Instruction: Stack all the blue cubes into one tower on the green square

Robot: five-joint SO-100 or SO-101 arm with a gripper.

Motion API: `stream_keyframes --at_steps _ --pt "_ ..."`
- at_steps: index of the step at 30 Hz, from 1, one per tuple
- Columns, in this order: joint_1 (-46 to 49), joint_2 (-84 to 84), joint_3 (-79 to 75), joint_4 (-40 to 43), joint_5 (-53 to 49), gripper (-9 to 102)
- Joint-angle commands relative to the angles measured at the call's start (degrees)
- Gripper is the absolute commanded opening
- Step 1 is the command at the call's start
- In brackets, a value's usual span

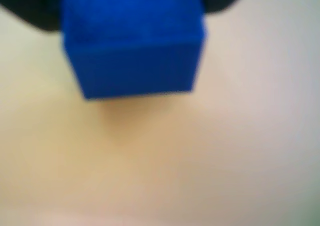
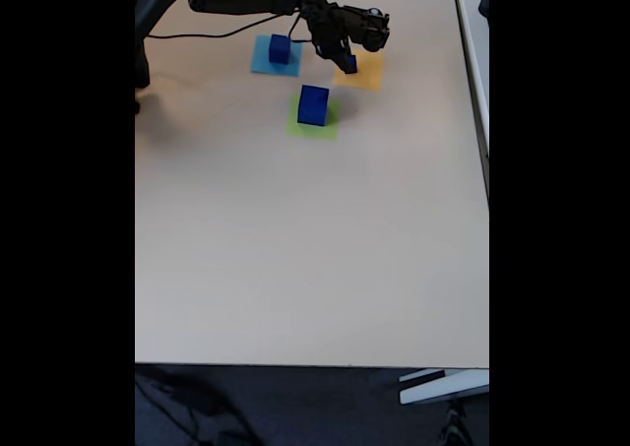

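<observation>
Jaws clamped on a small dark-blue solid cube [image 2: 348,64], the black gripper [image 2: 344,60] holds it over the flat orange-yellow square [image 2: 368,72]. One larger blue cube [image 2: 313,104] sits on the flat yellow-green square [image 2: 313,123]; another [image 2: 281,48] waits on the light-blue square [image 2: 264,62]. Two left to stack. Held cube looks roughly level, no long axis.

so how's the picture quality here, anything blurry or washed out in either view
The wrist view is soft all over: the blue cube held close to the lens has fuzzy edges, and a faint shadow lies below it on the orange-tinted surface. The fixed view is sharper but distant, with black bars on both sides; the table looks pale and evenly lit, and the gripper is small and dark.
</observation>
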Motion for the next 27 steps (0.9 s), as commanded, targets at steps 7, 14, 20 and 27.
stream_keyframes --at_steps 7,14,20,27 --pt "0.4 0.7 -4.4 -0.3 -0.3 14" --pt "0.4 0.7 -4.9 -0.3 -0.6 22" --pt "0.3 0.5 -7.7 -0.7 -1.9 24" --pt "1.1 2.0 -16.3 -2.2 -7.5 23"
